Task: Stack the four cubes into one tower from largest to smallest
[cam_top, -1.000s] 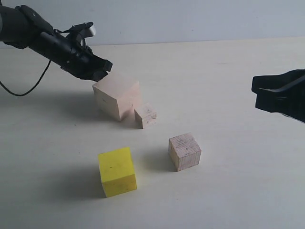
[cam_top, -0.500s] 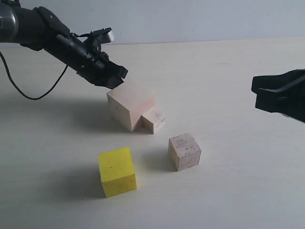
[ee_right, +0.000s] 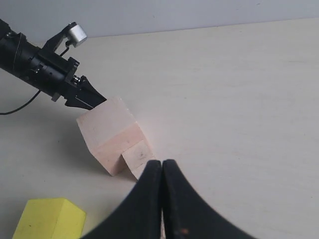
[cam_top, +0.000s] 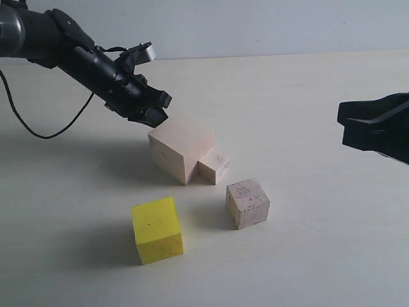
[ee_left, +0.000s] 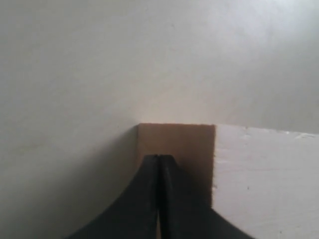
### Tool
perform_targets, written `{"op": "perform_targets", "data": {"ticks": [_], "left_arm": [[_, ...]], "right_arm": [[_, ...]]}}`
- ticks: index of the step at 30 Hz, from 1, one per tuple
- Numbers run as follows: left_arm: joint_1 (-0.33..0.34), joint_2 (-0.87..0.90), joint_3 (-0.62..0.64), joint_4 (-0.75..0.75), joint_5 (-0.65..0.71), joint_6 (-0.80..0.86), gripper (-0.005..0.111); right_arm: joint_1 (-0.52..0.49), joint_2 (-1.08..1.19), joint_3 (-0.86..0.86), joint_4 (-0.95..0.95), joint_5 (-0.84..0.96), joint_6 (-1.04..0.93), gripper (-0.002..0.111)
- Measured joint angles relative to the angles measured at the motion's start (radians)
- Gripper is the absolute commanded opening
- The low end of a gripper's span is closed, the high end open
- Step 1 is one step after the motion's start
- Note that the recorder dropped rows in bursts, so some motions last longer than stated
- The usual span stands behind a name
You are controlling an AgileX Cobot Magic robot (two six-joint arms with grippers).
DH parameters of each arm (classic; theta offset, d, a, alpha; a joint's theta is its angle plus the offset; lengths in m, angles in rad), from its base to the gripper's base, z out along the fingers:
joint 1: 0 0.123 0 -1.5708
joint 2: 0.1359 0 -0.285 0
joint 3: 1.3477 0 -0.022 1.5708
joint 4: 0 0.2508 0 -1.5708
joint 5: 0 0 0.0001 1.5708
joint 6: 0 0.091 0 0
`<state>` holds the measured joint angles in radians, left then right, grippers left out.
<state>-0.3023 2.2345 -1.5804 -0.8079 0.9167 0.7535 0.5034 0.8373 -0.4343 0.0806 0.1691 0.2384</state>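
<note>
The largest pale pinkish cube (cam_top: 181, 147) sits mid-table, with the smallest pale cube (cam_top: 214, 165) touching its front right side. My left gripper (cam_top: 155, 115) is shut, its tips pressed against the big cube's back left upper edge; the left wrist view shows that cube (ee_left: 249, 174) right at the shut tips (ee_left: 158, 158). The yellow cube (cam_top: 157, 229) stands at the front, the medium grainy cube (cam_top: 248, 203) to its right. My right gripper (cam_top: 348, 121) hovers shut at the right edge, empty. Its wrist view shows the big cube (ee_right: 107, 132), small cube (ee_right: 139, 155) and yellow cube (ee_right: 50, 219).
The pale tabletop (cam_top: 307, 243) stretches wide around the cubes. A black cable (cam_top: 38, 131) trails from the left arm over the table's left side. A pale wall (cam_top: 255, 25) bounds the far edge.
My left gripper has pushed the big cube toward the front right, and the small cube slid along with it. The yellow and medium cubes and the right arm stayed put.
</note>
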Motion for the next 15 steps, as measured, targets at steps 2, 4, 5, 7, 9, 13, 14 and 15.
{"op": "perform_targets", "data": {"ticks": [2,4,5,7,9,13,14,15], "left_arm": [[0.0,0.0,0.012,0.0,0.0,-0.005,0.0],[0.0,-0.002,0.039,0.0,-0.006,-0.009,0.0],[0.0,-0.005,0.049,0.0,-0.01,-0.009,0.0],[0.0,-0.017,0.076,0.0,-0.026,-0.011,0.0],[0.0,-0.017,0.089,0.0,-0.035,-0.011,0.0],[0.0,-0.029,0.101,-0.002,-0.036,-0.015,0.0],[0.0,-0.036,0.101,-0.002,-0.036,-0.023,0.0],[0.0,-0.048,0.101,-0.006,-0.036,-0.03,0.0]], "right_arm": [[0.0,0.0,0.0,0.0,0.0,0.0,0.0],[0.0,0.004,0.0,0.0,0.001,0.0,0.0],[0.0,0.011,0.0,0.0,0.001,0.0,0.0],[0.0,0.057,0.0,-0.003,-0.026,-0.046,0.0],[0.0,0.139,-0.019,-0.003,-0.067,-0.124,0.0],[0.0,0.405,-0.213,-0.003,-0.009,-0.266,0.0],[0.0,0.448,-0.248,-0.004,0.014,-0.278,0.0],[0.0,0.531,-0.308,-0.006,0.059,-0.299,0.0]]}}
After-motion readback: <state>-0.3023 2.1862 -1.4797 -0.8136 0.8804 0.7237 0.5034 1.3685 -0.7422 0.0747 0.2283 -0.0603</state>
